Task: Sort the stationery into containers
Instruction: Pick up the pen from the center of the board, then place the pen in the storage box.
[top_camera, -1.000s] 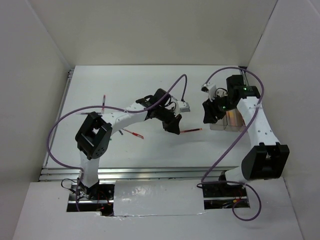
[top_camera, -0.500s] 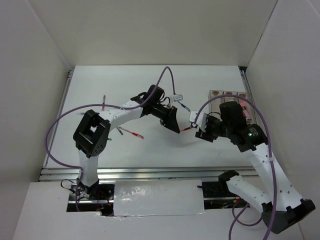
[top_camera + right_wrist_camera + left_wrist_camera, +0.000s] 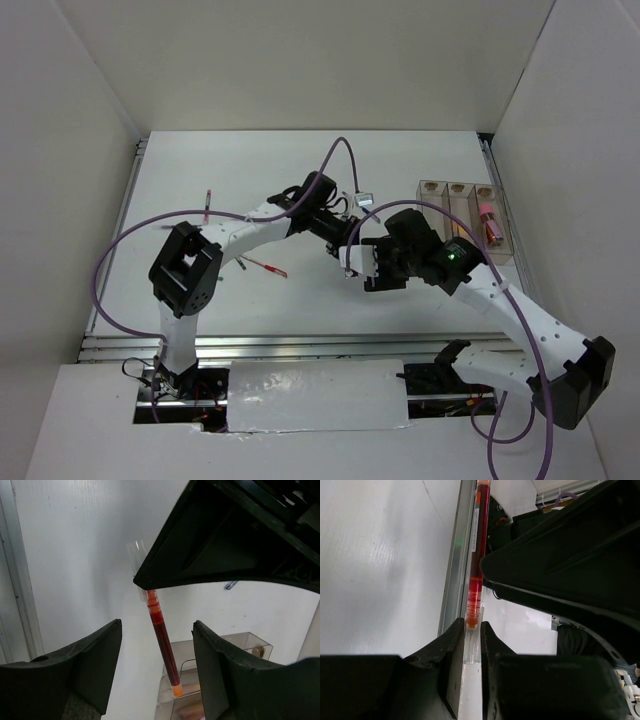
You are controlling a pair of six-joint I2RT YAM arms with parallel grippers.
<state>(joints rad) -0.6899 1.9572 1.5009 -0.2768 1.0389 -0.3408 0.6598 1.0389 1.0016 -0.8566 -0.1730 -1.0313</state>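
Note:
My left gripper [image 3: 472, 630] is shut on the clear capped end of a thin red pen [image 3: 476, 555], which sticks straight out from its jaws above the table. My right gripper [image 3: 157, 627] stands open with its fingers [image 3: 95, 660] on either side of that same red pen [image 3: 162, 642], not touching it. In the top view the left gripper [image 3: 342, 238] and the right gripper [image 3: 364, 264] meet mid-table and hide the pen. The containers [image 3: 433, 187], three joined clear bins, stand at the right, a pink-capped tube [image 3: 487, 220] in the rightmost. They also show beneath the pen as containers [image 3: 225, 652].
Two more red pens lie on the table, one red pen [image 3: 266, 266] near the left arm's elbow and one red pen [image 3: 207, 203] by the left edge. A blue pen [image 3: 231, 585] lies beyond the grippers. White walls enclose the table; purple cables arch over both arms.
My right arm has swung from the containers to mid-table, facing the left gripper, and its jaws have widened around the pen. The left gripper has kept hold of the pen.

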